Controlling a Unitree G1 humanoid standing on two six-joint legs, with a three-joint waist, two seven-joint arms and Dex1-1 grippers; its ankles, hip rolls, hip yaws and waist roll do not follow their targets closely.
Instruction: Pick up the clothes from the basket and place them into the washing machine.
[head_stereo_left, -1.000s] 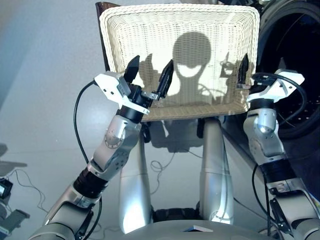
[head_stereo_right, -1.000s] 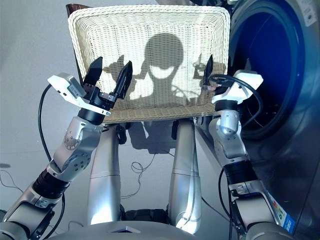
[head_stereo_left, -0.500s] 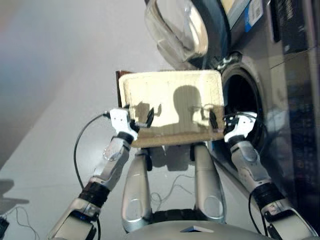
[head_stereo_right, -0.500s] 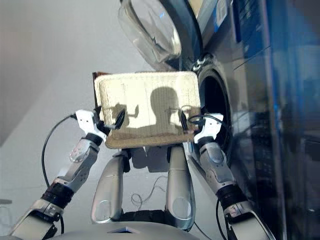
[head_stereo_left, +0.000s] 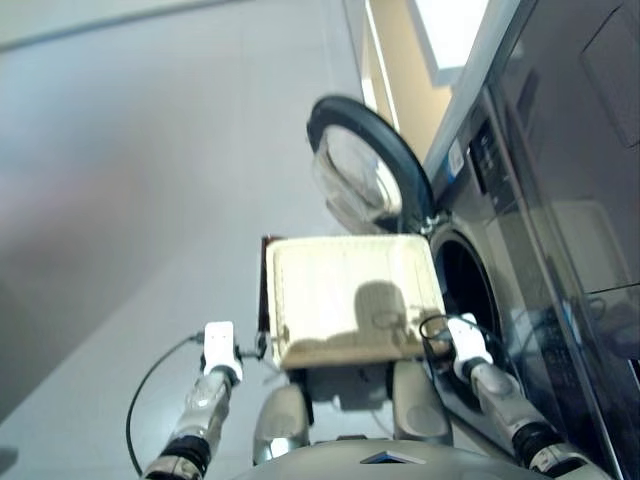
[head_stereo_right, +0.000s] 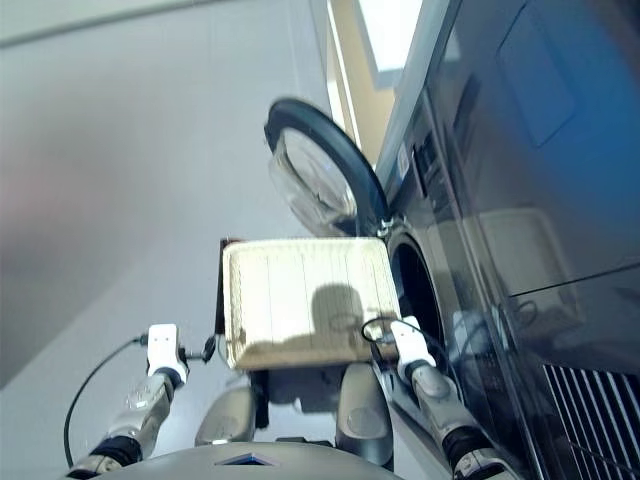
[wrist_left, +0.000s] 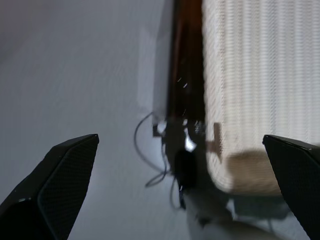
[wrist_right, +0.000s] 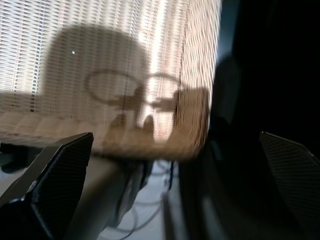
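Observation:
The cream wicker basket (head_stereo_left: 340, 285) sits in front of me, and its woven bottom shows only shadows. No clothes appear in any view. The dark grey washing machine (head_stereo_left: 560, 200) stands to the right, its drum hole (head_stereo_left: 470, 290) dark and its round glass door (head_stereo_left: 365, 175) swung open behind the basket. My left gripper (head_stereo_left: 258, 347) is open and empty, just off the basket's left front corner; my left gripper (wrist_left: 180, 138) faces the floor beside the rim. At the right front corner, by the drum, my right gripper (head_stereo_left: 432, 330) is also open and empty. My right gripper (wrist_right: 176, 134) looks onto the wicker.
A dark brown stand (wrist_left: 185, 60) carries the basket and shows along its left side. A thin cable (wrist_left: 145, 150) lies on the grey floor (head_stereo_left: 130, 200) to the left. A beige wall strip (head_stereo_left: 400, 60) rises behind the machine.
The head camera has tilted up, so the door and machine front now show. My left gripper has moved off the basket to its left side. Both grippers stay open.

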